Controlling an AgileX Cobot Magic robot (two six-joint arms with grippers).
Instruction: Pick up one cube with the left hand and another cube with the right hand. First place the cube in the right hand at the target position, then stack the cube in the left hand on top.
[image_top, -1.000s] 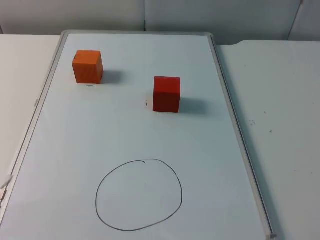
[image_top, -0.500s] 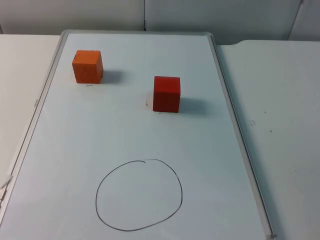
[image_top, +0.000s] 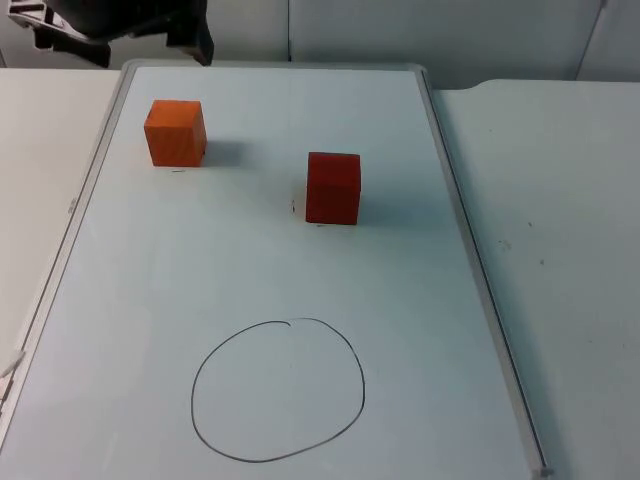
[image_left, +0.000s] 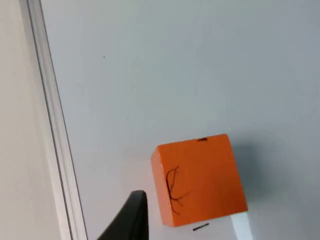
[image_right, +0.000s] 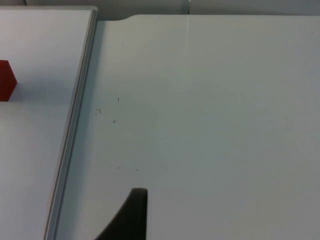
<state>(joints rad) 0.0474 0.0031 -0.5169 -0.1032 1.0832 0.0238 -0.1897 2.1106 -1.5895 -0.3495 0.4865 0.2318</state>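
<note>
Two cubes sit apart; left pincer (image_top: 190, 45) hangs just behind the orange cube (image_top: 176, 132), its jaws open.

The orange cube (image_top: 175, 132) sits flat on the whiteboard (image_top: 250, 250) at its far left — upright, apart from the frame, with a thin black scribble on one side face seen in the left wrist view (image_left: 199, 179). The red cube (image_top: 332, 187) stands upright too, nearer the board's middle, to the right of the orange one and well apart from it. The target — a hand-drawn black circle (image_top: 278, 390) — lies on the near part of the board, with nothing inside it.
</note>
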